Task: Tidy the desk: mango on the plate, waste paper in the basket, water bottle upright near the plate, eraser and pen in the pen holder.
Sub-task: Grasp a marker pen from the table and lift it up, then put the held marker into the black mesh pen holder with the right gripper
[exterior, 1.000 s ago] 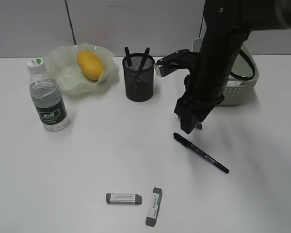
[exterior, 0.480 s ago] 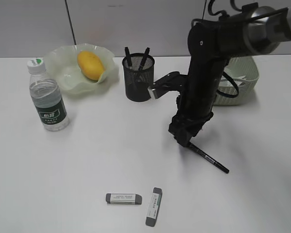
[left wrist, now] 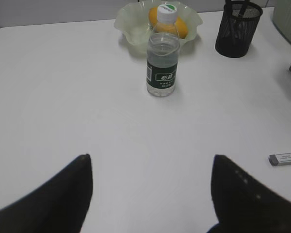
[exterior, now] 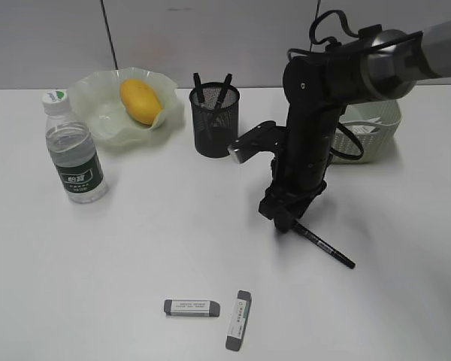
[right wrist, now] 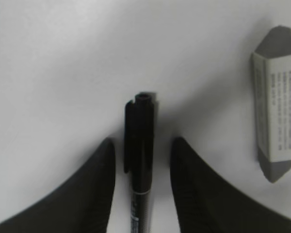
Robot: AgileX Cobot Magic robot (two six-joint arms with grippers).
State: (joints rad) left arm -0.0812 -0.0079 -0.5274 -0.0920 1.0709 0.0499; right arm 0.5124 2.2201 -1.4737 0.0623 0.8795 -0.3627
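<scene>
My right pincer (right wrist: pixel 141 182) straddles the pen (right wrist: pixel 139 160) lying on the surface right of the pen holder (exterior: pixel 215 120), fingers spread, seemingly untouching. Next: pinch, lift, carry it there.

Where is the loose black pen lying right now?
In the exterior view the pen lies right of centre on the desk, its cap end between the right pincer's fingers.

Black capped pen (right wrist: pixel 138 160) lies flat on the white worktop (exterior: pixel 135 241); two grey erasers (exterior: pixel 192 307) lie nearby.
</scene>
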